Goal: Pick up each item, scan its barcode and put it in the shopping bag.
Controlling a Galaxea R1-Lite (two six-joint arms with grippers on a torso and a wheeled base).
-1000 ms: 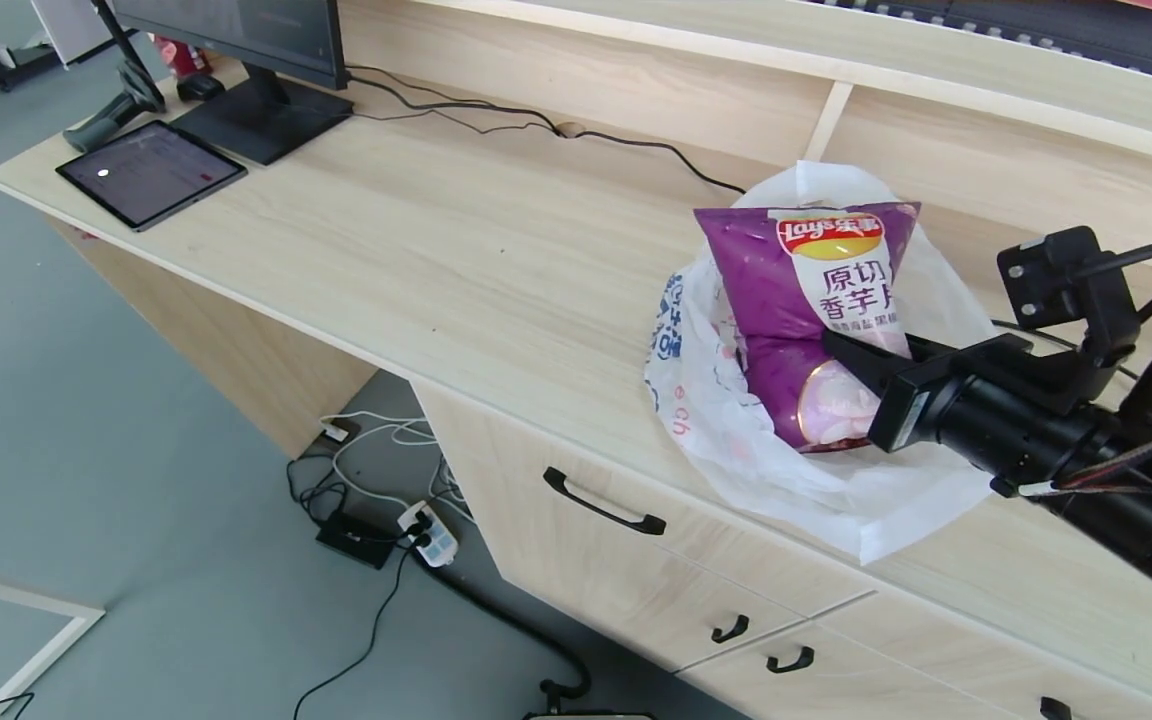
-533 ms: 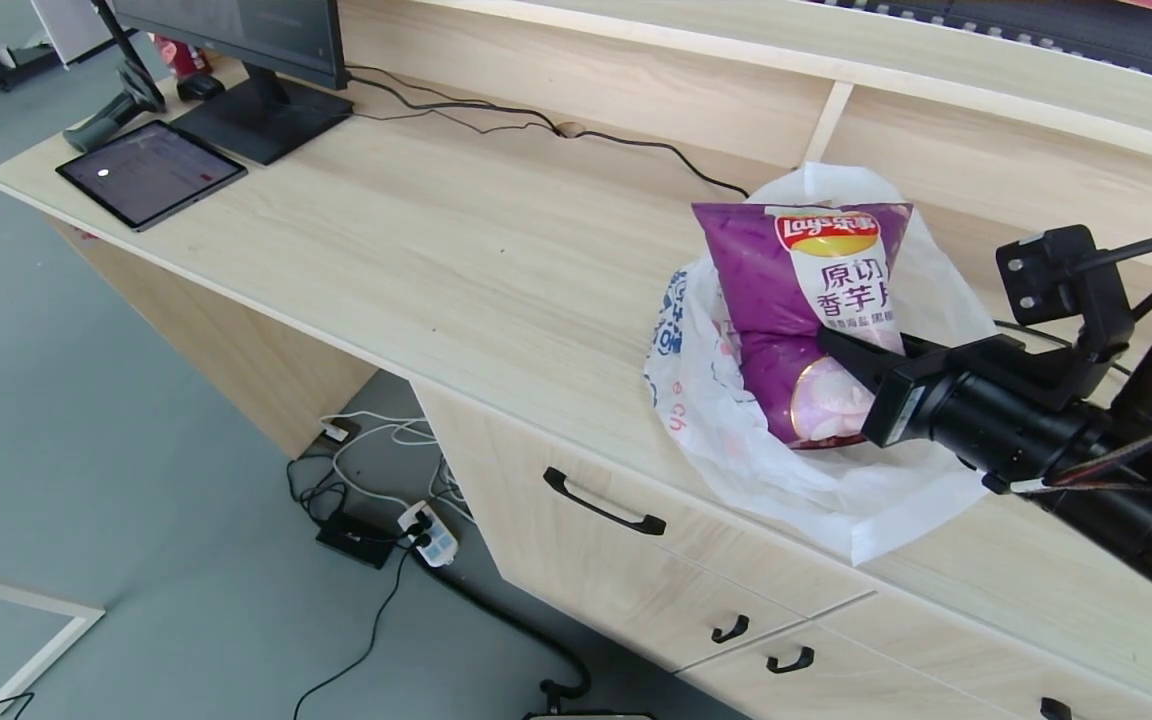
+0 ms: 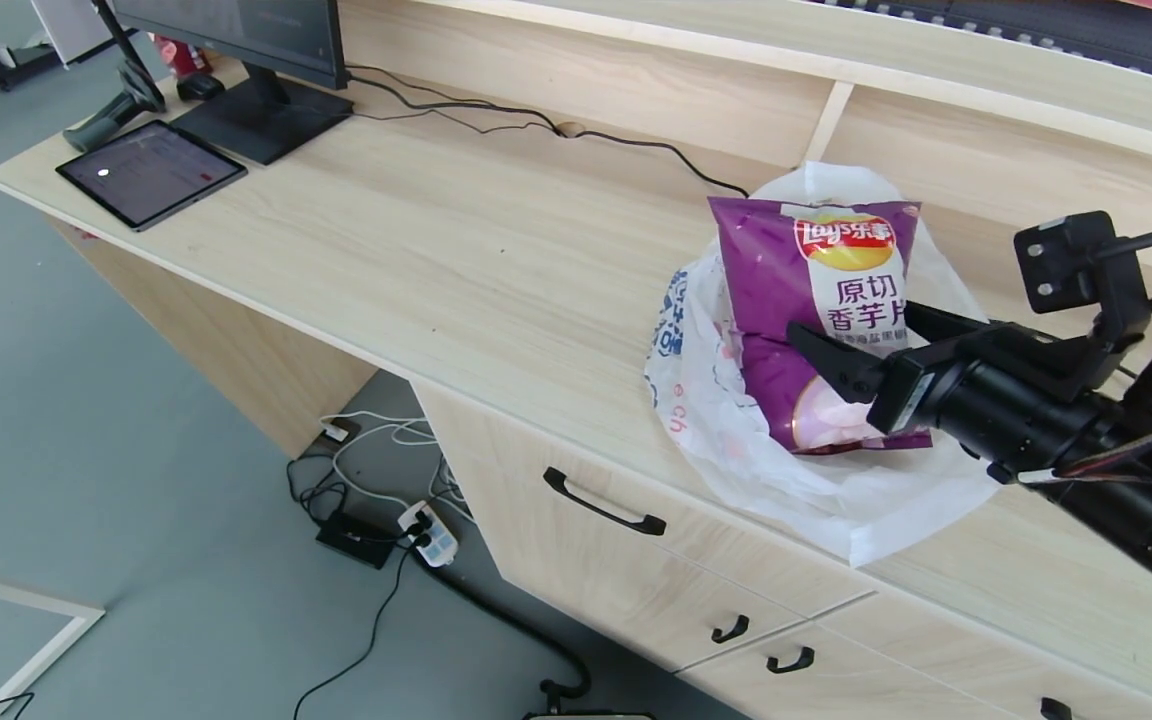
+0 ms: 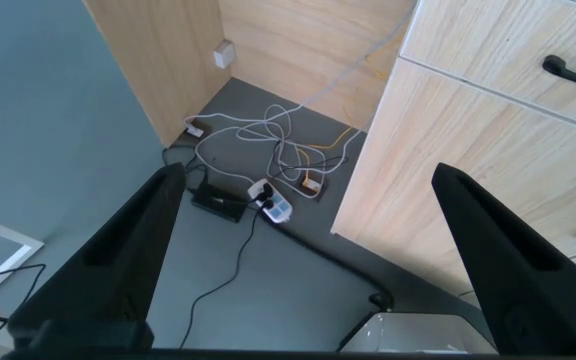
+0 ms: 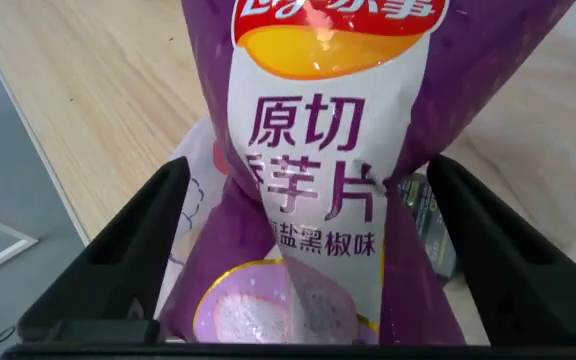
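A purple chips bag stands upright inside the white plastic shopping bag on the wooden counter. My right gripper is open at the bag's lower half, one finger on each side. In the right wrist view the chips bag sits between the spread fingers of the right gripper, with the shopping bag around its base. A darker packet lies behind it in the bag. My left gripper hangs open and empty over the floor beside the counter's drawers.
A monitor, a tablet and a handheld scanner stand at the counter's far left, with a cable running along the back. Drawers with black handles front the counter. A power strip and cords lie on the floor.
My right gripper's fingers have spread apart and let go of the chips bag. The bag has shifted slightly right and stands in the shopping bag.
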